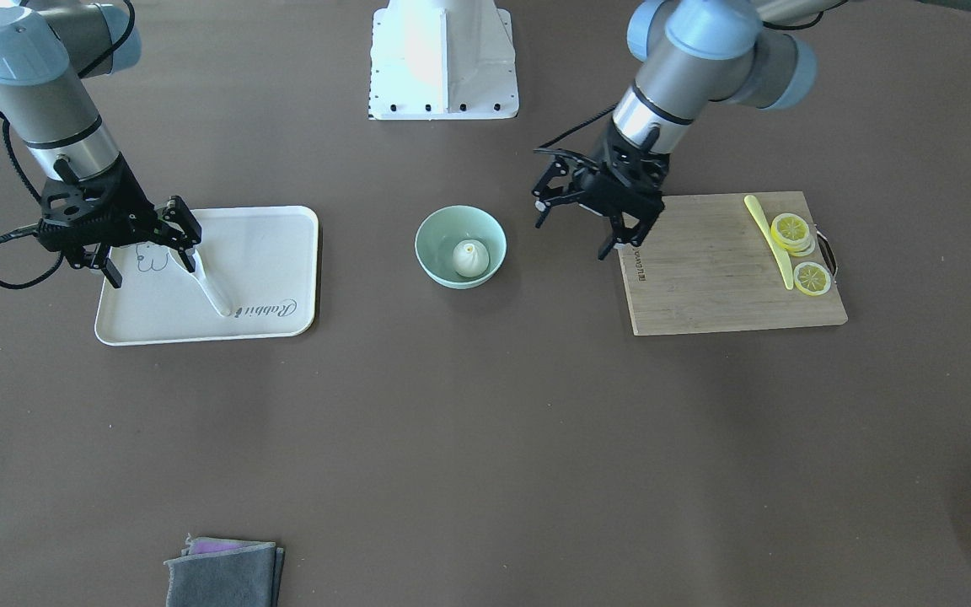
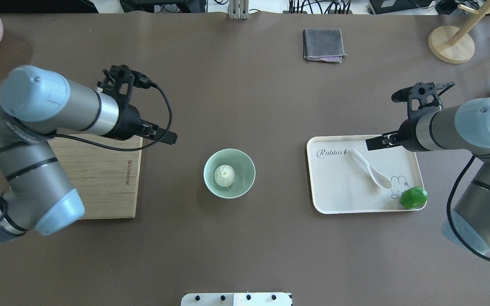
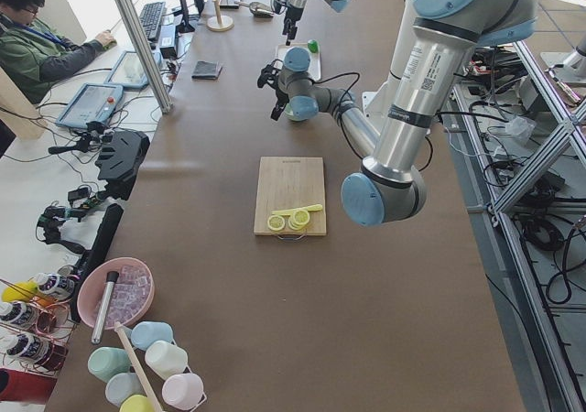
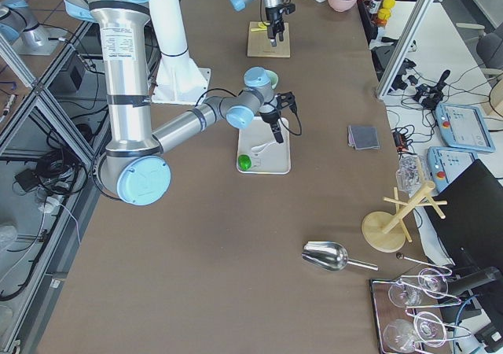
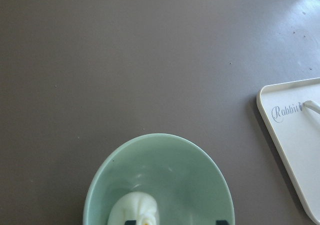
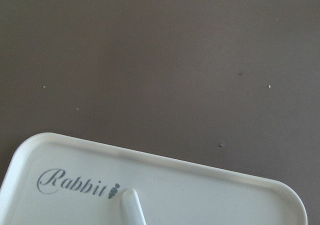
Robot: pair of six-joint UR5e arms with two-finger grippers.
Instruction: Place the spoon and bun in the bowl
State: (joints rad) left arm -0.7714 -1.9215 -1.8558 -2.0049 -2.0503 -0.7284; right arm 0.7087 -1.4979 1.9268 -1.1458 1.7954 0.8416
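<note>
The white bun (image 1: 470,257) lies inside the mint-green bowl (image 1: 435,232) at the table's middle; it also shows in the overhead view (image 2: 224,175) and the left wrist view (image 5: 134,210). The white spoon (image 2: 370,168) lies flat on the white tray (image 2: 338,191), scoop toward the robot. My right gripper (image 1: 148,263) is open over the tray, its fingers held above the spoon's scoop end, not touching it. My left gripper (image 1: 574,232) is open and empty, raised between the bowl and the cutting board (image 1: 705,278).
A green lime (image 2: 414,197) sits on the tray's near right corner. A yellow knife (image 1: 768,236) and lemon slices (image 1: 791,229) lie on the cutting board. A folded grey cloth (image 2: 323,44) lies at the far side.
</note>
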